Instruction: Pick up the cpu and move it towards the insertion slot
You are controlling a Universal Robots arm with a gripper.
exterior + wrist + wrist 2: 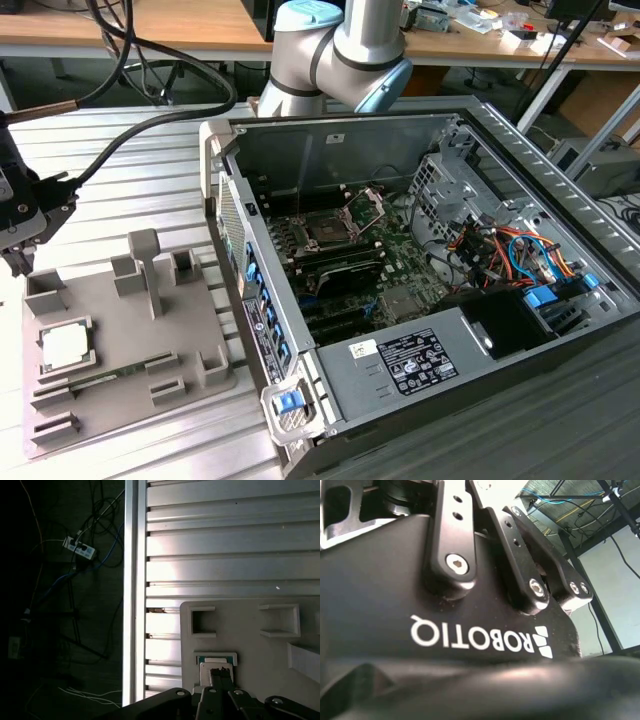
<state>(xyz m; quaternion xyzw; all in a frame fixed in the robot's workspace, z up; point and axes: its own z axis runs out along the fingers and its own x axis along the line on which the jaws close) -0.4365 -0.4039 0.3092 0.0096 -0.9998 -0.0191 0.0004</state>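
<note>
The cpu (65, 345), a pale silvery square chip, lies flat in a pocket of the grey fixture plate (120, 385) on the exterior view's left. My gripper (15, 262) hangs above the fixture's far left corner, apart from the chip. In the first wrist view the fingertips (220, 676) stand pressed together with nothing between them and partly cover the cpu (215, 661) below. The insertion slot (325, 230) sits inside the open computer case, its metal retaining plate (367, 205) hinged up.
The open computer case (420, 370) lies on the slatted metal table (150, 190), to the right of the fixture. Upright grey blocks (148, 262) rise from the fixture plate. Thick black cables (150, 120) run from the arm base (330, 50) to the wrist. The table's edge (131, 605) drops to the floor.
</note>
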